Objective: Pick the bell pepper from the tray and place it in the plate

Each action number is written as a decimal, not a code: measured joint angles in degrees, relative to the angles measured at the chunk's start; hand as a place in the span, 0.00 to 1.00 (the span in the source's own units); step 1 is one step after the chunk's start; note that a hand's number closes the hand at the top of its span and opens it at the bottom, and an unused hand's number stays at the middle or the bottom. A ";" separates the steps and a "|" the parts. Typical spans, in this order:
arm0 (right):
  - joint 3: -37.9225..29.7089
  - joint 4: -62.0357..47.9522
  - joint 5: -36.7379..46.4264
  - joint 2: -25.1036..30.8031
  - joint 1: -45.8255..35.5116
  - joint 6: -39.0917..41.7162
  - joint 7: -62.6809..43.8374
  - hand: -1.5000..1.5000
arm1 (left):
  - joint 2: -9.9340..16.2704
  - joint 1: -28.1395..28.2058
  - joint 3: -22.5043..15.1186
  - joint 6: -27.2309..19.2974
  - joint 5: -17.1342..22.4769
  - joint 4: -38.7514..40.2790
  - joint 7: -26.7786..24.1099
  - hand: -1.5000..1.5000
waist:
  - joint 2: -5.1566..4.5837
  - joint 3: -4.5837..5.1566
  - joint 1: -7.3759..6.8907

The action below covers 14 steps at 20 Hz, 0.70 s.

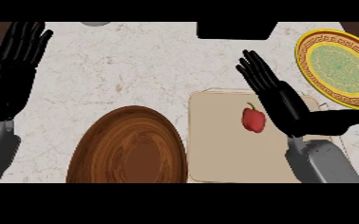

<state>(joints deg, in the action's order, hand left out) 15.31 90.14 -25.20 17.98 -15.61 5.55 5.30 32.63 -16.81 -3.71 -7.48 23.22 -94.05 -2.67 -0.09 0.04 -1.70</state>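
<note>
A small red bell pepper (253,119) lies on the beige tray (224,147) near its middle. Left of the tray sits a large brown wooden plate (129,147). My right hand (280,99) hovers over the tray's right edge, fingers straight and pointing up-left, thumb stretched out to the right; the pepper lies just left of its palm, not held. At the view's left edge my left hand (17,61) stays open with fingers up, far from the tray.
A yellow-rimmed plate with a green centre (329,64) lies at the right edge of the marble counter. A black object (235,30) sits at the back centre, and a grey object (96,23) peeks in at the back left.
</note>
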 measured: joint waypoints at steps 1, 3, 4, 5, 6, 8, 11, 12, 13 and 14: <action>-0.84 -0.55 -0.25 0.31 0.26 0.99 0.68 1.00 | -0.67 0.22 -0.35 -0.42 -0.59 0.34 0.53 0.50 | 0.01 -0.02 0.37; -3.61 -2.08 -1.44 1.81 0.03 3.25 2.34 1.00 | -0.79 1.88 -0.67 -1.15 -1.35 1.13 2.40 0.50 | 0.00 -0.06 0.74; -5.31 -2.73 -2.20 3.02 0.27 4.64 3.55 1.00 | -1.02 3.17 -1.05 -1.47 -1.80 2.07 2.89 0.50 | -0.04 -0.07 0.95; -6.82 -3.43 -2.52 4.05 0.71 5.79 5.19 1.00 | -1.38 4.24 -1.65 -2.11 -2.41 3.43 3.76 0.50 | -0.12 -0.09 1.26; -8.59 -4.37 -3.05 5.10 0.84 7.04 6.93 1.00 | -1.66 5.26 -2.06 -2.71 -2.89 4.80 4.64 0.50 | -0.21 -0.12 1.43; -10.11 -4.36 4.87 11.70 -0.09 4.97 8.14 0.00 | -1.92 6.81 -2.60 -2.95 -2.89 6.18 5.84 0.50 | -0.07 0.50 2.62; -15.73 -8.25 5.73 8.84 2.93 -1.20 15.58 0.00 | -3.31 8.27 -3.33 -3.75 -2.87 8.79 7.19 0.50 | -0.49 0.05 3.39; -16.54 -10.19 6.07 7.21 3.93 -2.01 19.18 0.00 | -3.94 8.68 -3.92 -3.80 -3.08 9.45 7.27 0.50 | -0.56 -0.04 3.06; -16.96 -12.34 6.65 6.13 5.22 -1.65 23.27 0.00 | -4.76 8.80 -4.68 -4.13 -3.61 10.10 7.37 0.50 | -0.56 -0.08 2.82; -16.93 -14.57 7.88 5.25 6.46 -1.29 27.37 0.00 | -4.97 8.79 -4.88 -4.02 -3.75 10.61 7.78 0.50 | -0.51 -0.10 2.55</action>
<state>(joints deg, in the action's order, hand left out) -1.62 75.57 -17.33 23.23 -9.14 4.26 32.67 27.67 -8.02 -8.59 -11.49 19.47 -83.44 5.12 -0.60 -0.07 0.85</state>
